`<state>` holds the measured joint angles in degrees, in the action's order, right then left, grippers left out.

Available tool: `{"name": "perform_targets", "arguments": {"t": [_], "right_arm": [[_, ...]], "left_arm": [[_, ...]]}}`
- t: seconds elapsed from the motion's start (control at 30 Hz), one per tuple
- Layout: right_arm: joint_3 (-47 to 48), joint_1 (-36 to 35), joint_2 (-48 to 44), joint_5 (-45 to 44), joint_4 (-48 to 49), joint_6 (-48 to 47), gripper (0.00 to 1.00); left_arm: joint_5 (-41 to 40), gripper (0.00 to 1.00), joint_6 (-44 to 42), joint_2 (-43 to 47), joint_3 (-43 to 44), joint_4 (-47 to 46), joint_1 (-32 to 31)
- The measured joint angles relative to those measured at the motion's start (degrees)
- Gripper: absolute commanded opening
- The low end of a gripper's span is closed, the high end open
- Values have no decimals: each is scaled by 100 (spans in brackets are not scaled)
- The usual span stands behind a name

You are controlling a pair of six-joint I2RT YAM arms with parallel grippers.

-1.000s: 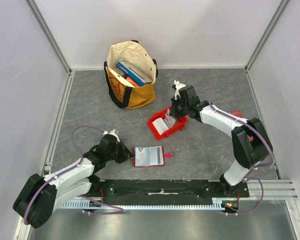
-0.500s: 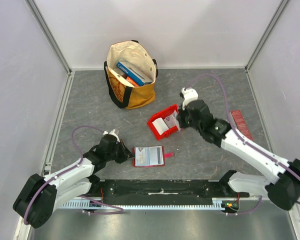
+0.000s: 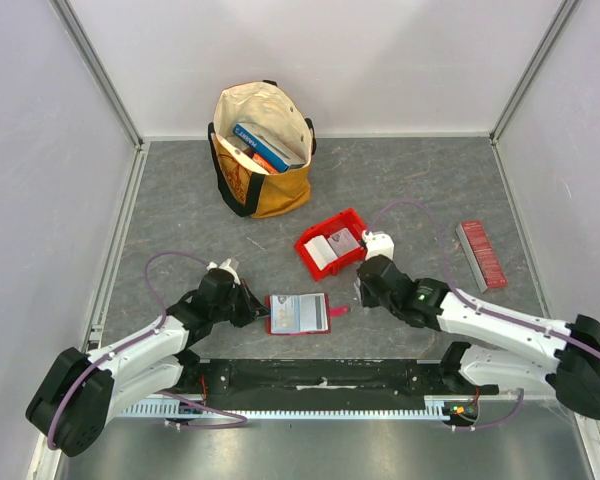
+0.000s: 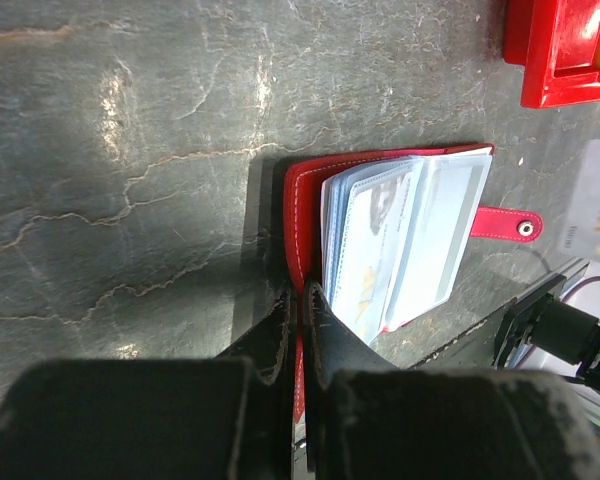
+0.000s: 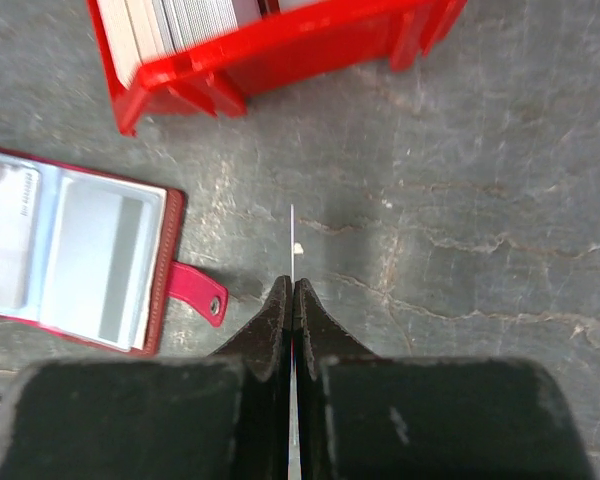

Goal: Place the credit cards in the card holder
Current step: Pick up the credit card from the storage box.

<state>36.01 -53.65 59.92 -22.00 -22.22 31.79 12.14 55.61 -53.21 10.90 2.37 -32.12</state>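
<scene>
Grey, stone-veined surface (image 3: 180,220) with pale walls on three sides. The right tool (image 5: 293,287) is clenched on a single card (image 5: 292,230). The card shows only as a thin white line, standing on edge and pointing straight out past the fingertips, above bare surface. Just to one side of it in the wrist view is the snap tab (image 5: 202,292) of the wallet (image 5: 70,255), and the tab points toward the tool.

The wallet lies open and flat near the front edge of the surface. Its long axis runs left to right, and its clear card sleeves face up, one with a printed card showing. The left tool (image 4: 298,300) is clamped shut on the wallet's red cover at the end opposite the tab, pinning that edge between its fingers (image 4: 325,325). From above, the two tools, left (image 3: 255,308) and right (image 3: 362,290), sit on either side of the wallet (image 3: 298,313).

Beyond the right tool is a red bin (image 5: 280,50), set at an angle to the walls, holding a stack of pale cards (image 5: 180,20) on edge.

Farther back a cloth tote bag (image 3: 270,195) stands open with blue books (image 3: 265,140) inside. A ridged red strip (image 3: 480,254) lies alone near the right wall.
</scene>
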Motion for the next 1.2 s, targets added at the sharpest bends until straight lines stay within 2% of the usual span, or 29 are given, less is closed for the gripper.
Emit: {"name": "perform_targets", "arguments": {"t": [0.3,0.57,0.67,0.87,1.0,1.2], "right_arm": [[-199,-363,885,-396,348,219,11],[-201,-378,1082,-326,433,214,16],[-201,-389,1080,-315,413,214,13],[-199,-389,1082,-317,267,190,13],[-90,-389,1228,-337,37,142,0],[-31,-389,1193,-337,-72,125,0]], "left_arm": [[2,2,-4,-31,4,-2,0],[4,2,-13,-79,9,-33,0],[7,2,-22,-81,9,-42,0],[13,2,-46,-85,9,-46,0],[37,2,-48,-109,9,-109,0],[46,2,-50,-116,9,-133,0]]}}
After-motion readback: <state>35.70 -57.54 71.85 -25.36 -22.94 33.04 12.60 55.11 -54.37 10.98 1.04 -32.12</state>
